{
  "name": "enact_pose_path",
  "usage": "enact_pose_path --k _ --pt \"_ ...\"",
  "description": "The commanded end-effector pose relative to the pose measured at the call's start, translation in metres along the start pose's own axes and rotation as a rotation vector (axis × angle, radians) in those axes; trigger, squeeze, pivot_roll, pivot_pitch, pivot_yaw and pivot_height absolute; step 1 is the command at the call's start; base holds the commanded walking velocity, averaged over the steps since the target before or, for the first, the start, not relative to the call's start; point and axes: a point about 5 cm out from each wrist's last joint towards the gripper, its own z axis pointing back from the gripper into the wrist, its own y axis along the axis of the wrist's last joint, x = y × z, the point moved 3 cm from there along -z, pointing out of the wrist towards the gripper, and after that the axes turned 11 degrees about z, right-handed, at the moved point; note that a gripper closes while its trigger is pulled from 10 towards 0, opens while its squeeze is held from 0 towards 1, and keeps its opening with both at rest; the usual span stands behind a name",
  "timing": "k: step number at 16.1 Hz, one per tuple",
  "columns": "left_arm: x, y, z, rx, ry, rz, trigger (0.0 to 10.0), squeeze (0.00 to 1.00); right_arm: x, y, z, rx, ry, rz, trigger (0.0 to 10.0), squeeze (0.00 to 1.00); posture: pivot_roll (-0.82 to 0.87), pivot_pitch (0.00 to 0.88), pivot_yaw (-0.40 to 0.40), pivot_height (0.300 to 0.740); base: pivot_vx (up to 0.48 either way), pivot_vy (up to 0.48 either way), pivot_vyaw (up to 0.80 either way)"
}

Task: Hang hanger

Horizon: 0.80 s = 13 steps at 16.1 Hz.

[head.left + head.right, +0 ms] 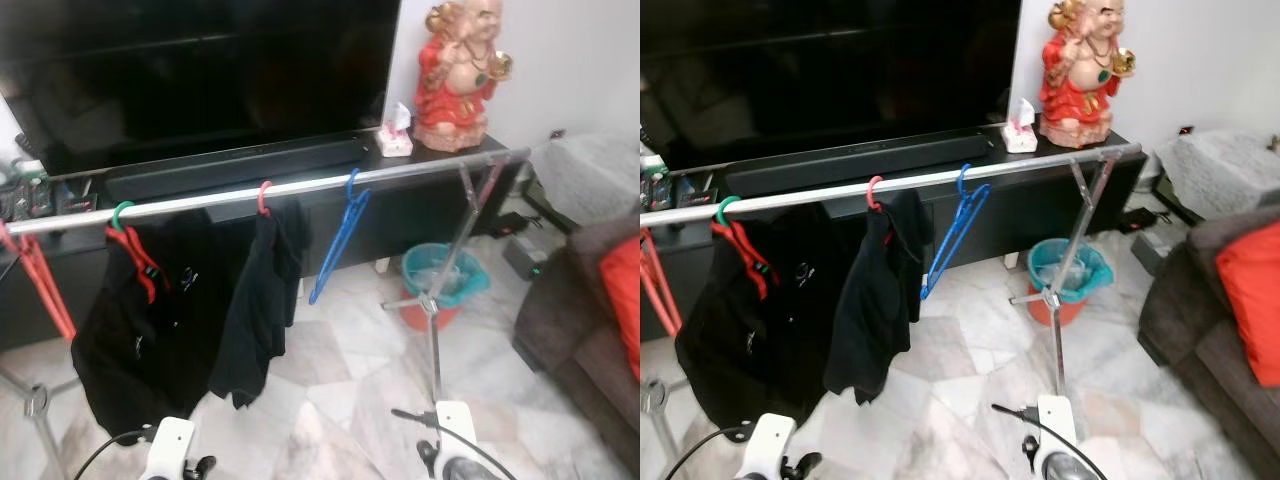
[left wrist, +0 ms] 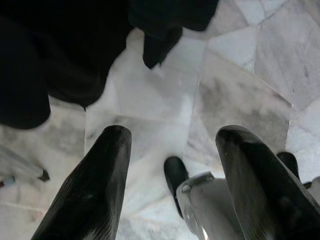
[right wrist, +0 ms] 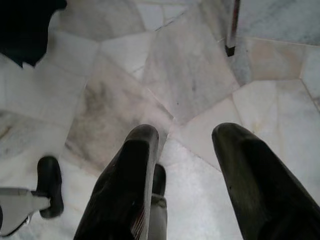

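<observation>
— What do we have closest to us?

— Both our arms hang low over the marble floor. The left gripper points down at the tiles with its two black fingers spread well apart and nothing between them. The right gripper does the same, fingers apart and empty, over pale tiles near a foot of the rack.

— And just beyond the arms?

— The drying rack's metal rail runs across in front of us, from our left up toward our right, carried on a crossed metal stand at the right end. A black garment hangs from a green hanger on the left part of the rail. Beside it a second black garment hangs from a hanger with a red hook.

— Where is the hanger itself?

— The blue hanger is hooked on the rail just right of the second garment, bare and tilted down to our left. At the far left edge a red-orange hanger shows, though we think the blur hides how it is attached.

— Farther back?

— A teal bucket sits on the floor behind the stand. Behind the rail stands a dark TV cabinet with a soundbar, a large television, a tissue box and a red figurine. A dark sofa with a red cushion is at our right.
</observation>
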Motion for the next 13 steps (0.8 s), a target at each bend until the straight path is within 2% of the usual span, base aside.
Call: enact_pose_path --k 1,2,5,6,7,8,11,13 --pt "0.001 0.006 -0.001 0.059 0.011 0.112 10.0 0.0 0.003 -0.001 0.0 -0.006 -0.005 0.009 10.0 0.0 0.08 0.0 -0.04 0.74 0.0 0.0 -0.77" --pt "0.002 0.007 0.0 0.08 0.013 0.155 10.0 0.0 0.003 0.0 0.0 -0.006 -0.004 0.01 10.0 0.0 0.08 0.0 -0.04 0.74 0.0 0.0 -0.77" --pt "0.004 0.017 0.0 0.155 -0.011 0.127 10.0 0.0 0.003 0.0 0.0 -0.01 0.003 0.029 10.0 0.0 0.09 0.0 -0.044 0.74 0.0 0.0 -0.76" --pt "0.005 0.039 -0.002 0.233 -0.024 0.095 10.0 0.0 0.003 0.0 0.0 -0.01 0.004 0.029 10.0 0.0 0.09 0.0 -0.044 0.74 0.0 0.0 -0.75" --pt "0.009 0.085 -0.001 0.403 -0.061 0.042 10.0 0.0 0.003 0.0 0.0 -0.011 0.004 0.027 10.0 0.0 0.09 0.0 -0.044 0.74 0.0 0.0 -0.75" --pt "0.012 0.115 0.008 0.539 -0.075 0.0 10.0 0.0 0.004 0.001 0.0 -0.01 0.001 0.025 10.0 0.0 0.1 0.0 -0.045 0.74 0.0 0.0 -0.74" --pt "0.014 0.137 0.024 0.691 -0.078 -0.008 10.0 0.0 0.004 0.001 0.0 -0.01 0.0 0.031 10.0 0.0 0.1 0.0 -0.046 0.74 0.0 0.0 -0.74" --pt "0.021 0.155 0.042 0.8 -0.096 0.004 10.0 0.0 0.005 0.001 0.0 -0.003 -0.003 0.029 10.0 0.0 0.1 0.0 -0.047 0.74 0.0 0.0 0.0"
